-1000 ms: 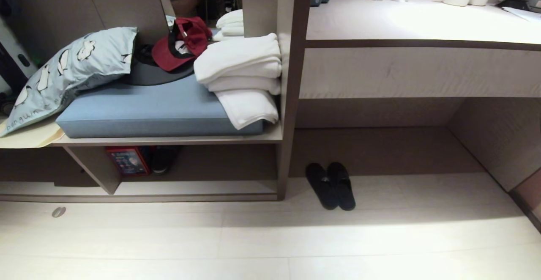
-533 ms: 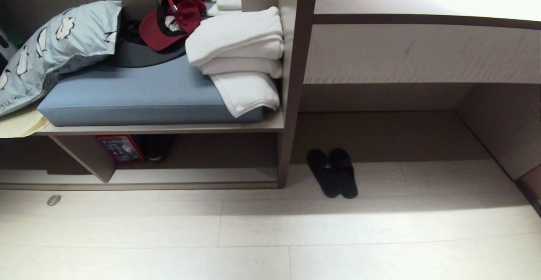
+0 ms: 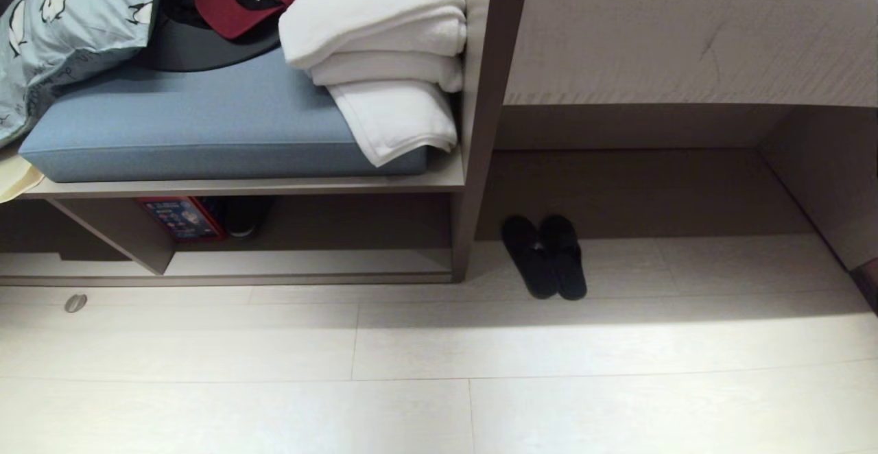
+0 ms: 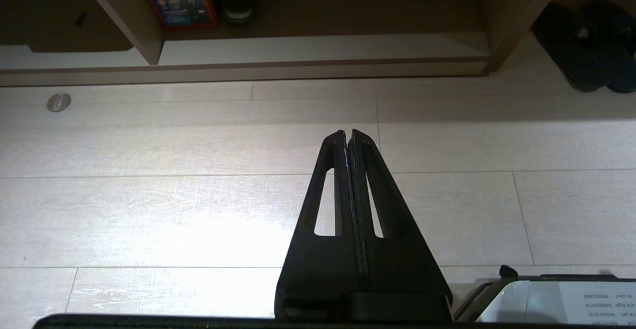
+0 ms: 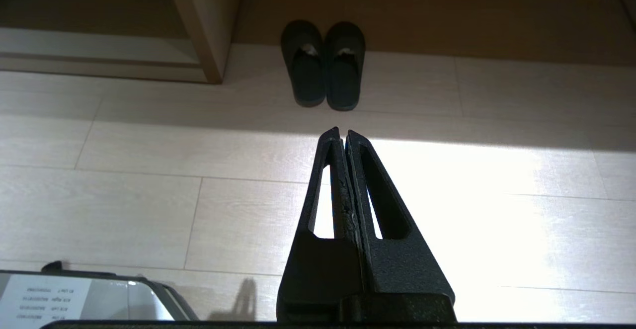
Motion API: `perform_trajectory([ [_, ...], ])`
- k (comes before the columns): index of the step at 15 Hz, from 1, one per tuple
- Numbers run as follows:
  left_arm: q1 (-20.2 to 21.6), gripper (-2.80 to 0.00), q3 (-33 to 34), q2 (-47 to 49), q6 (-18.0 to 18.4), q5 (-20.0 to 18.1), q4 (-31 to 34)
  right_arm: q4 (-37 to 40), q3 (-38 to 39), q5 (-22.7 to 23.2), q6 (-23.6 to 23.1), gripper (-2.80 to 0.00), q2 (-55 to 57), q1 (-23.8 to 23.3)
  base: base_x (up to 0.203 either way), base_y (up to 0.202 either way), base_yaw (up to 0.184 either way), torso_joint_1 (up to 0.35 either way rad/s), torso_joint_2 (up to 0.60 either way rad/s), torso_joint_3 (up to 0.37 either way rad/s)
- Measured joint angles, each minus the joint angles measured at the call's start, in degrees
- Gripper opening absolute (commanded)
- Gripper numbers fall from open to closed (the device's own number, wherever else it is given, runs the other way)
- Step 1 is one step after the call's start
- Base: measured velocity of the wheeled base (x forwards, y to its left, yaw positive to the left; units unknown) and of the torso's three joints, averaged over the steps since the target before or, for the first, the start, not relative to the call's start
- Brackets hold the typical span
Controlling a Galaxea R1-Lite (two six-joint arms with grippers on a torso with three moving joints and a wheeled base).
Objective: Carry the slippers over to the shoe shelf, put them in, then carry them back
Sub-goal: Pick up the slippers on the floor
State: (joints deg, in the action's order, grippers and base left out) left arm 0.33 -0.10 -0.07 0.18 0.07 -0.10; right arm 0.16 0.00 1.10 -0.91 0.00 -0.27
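Both hands idle: right hand point(image 5: 343, 132) pressed fully closed, holding nothing, hanging over bare floor point(image 3: 439, 372) w/ the slippers point(image 5: 324, 63) straight ahead at 12 o'clock, well apart. Left hand point(image 4: 348, 134) likewise closed tight, empty, over floor; shoe shelf point(image 4: 323, 50) ahead at 12, slippers point(image 4: 586, 45) off at 2 o'clock.

Step in hand, as I judge it: very start, approach. Nothing picked up yet, nothing carried.

Layout in head view, big to small: shoe shelf point(image 3: 309, 262) low at 9 o'clock under the blue cushion point(image 3: 206, 125), upright divider point(image 3: 116, 234) inside, white towels point(image 3: 384, 49) stacked on cushion's right end. Slippers point(image 3: 545, 256) sit as a pair, side by side and touching, on floor just right of the shelf's end panel, at the mouth of the recess under the worktop point(image 3: 686, 42).

Next move prob. needs: get closer/lower, spread right hand's fingers, come down on the pair near the toes or the touching inner edges. Soft fabric, flat — likely to flop, so pinch both together.
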Motion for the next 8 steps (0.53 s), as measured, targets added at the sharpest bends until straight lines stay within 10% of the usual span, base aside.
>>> perform_trajectory([
  [8, 0.00, -2.80, 0.05, 0.01, 0.04, -0.02, 0.00, 0.00, 0.00, 0.00, -0.03, -2.80, 0.00, 0.00, 0.000, 0.000, 0.000, 0.002, 0.00, -0.195],
])
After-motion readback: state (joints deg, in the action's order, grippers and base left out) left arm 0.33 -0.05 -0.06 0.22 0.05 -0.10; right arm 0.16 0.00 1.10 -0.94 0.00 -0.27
